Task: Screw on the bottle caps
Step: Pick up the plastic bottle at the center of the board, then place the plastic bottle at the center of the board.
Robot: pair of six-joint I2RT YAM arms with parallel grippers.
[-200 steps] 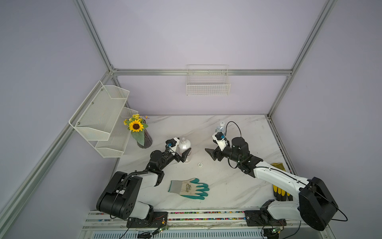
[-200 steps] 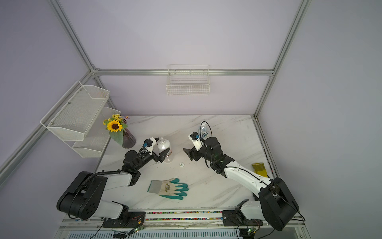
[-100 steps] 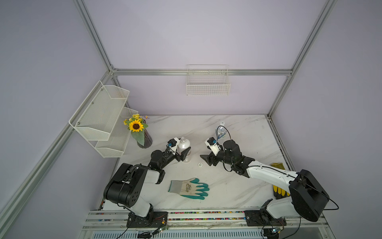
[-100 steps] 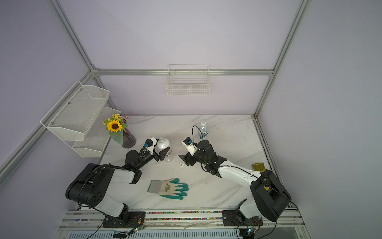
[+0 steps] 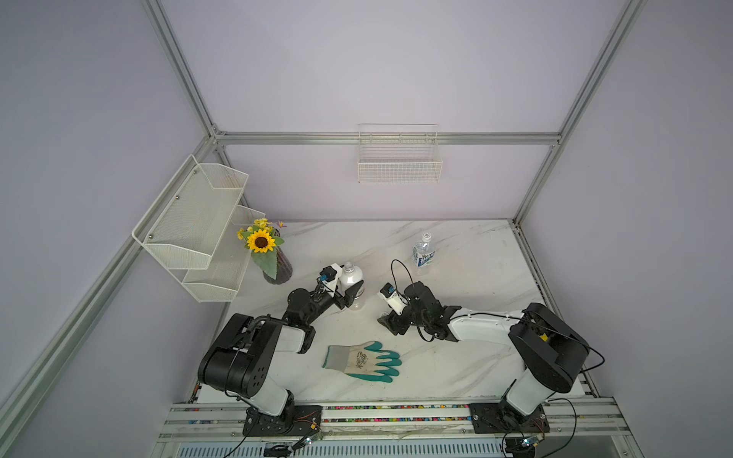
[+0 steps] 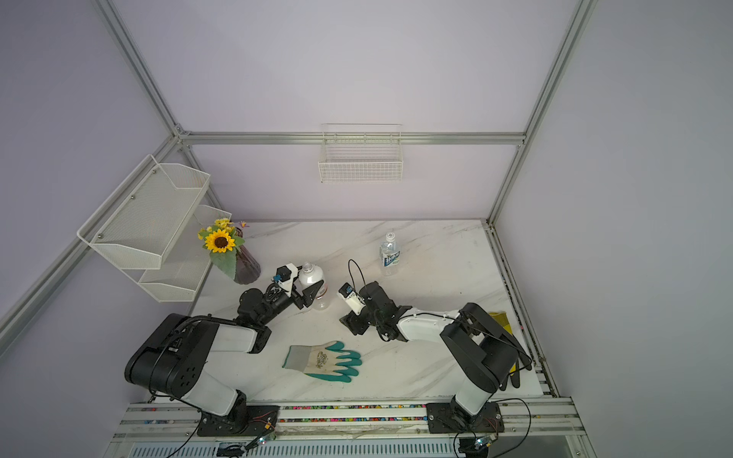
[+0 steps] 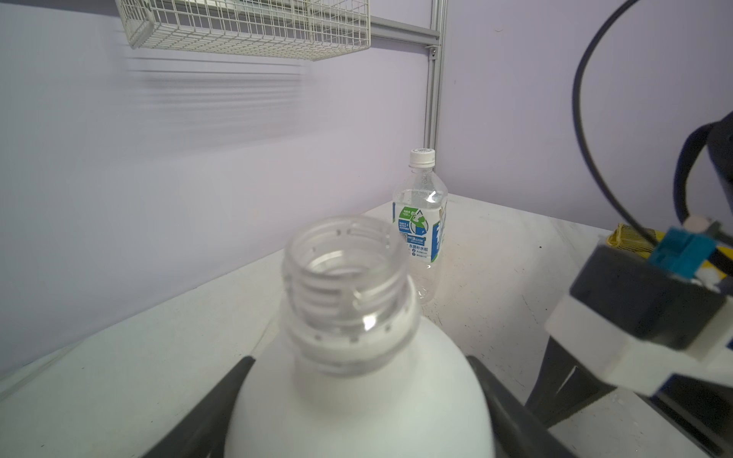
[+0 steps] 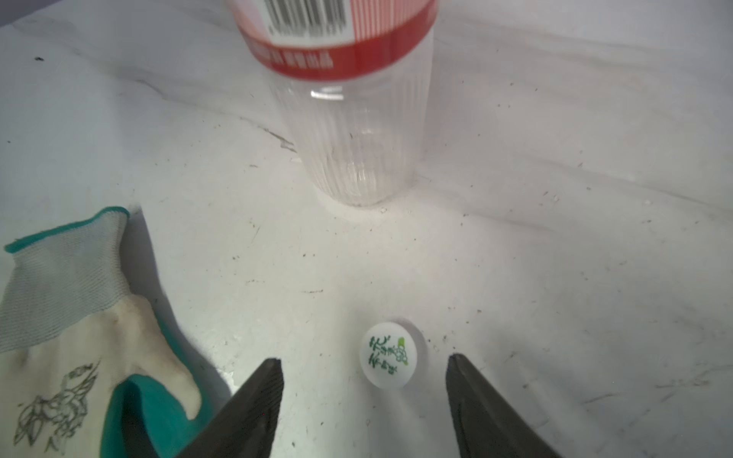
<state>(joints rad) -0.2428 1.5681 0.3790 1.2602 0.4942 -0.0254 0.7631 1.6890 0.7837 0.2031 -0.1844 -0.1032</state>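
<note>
The marble desk (image 5: 476,277) was taken in from above, with a white two-tier mesh shelf (image 5: 190,222) fixed at its far left corner. A wire basket (image 5: 400,166) was hung on the back wall. Near the front edge, a grey glove (image 5: 363,361) with green fingers was laid flat between the two arm bases. A dark vase (image 5: 279,269) carrying a sunflower (image 5: 261,241) was stood upright beside the shelf.

On to the bottles! The white-wrapped bottle (image 5: 351,277) was stood upright left of centre. Its threaded neck (image 7: 345,277) was left bare and uncapped, as shown plainly in the left wrist view. The left gripper (image 7: 359,359) was closed partway around its shoulder, one dark finger (image 7: 222,396) set on each side. Contact appeared to be made on both sides, though the picture was blurred that close. The clear bottle (image 5: 423,253) with the blue-and-white label was stood well apart, towards the back right. A white cap (image 7: 422,156) was already seated on it.

The right gripper (image 8: 363,363) was held low over the desk, near the foot of the white-wrapped bottle, where a red band was seen. Its jaws were spread wide and nothing was held. The loose cap (image 8: 388,355), white with green print on top, was laid flat on the desk between the two fingertips (image 8: 269,380) and touched by neither. It could not be made out in the top views.
</note>
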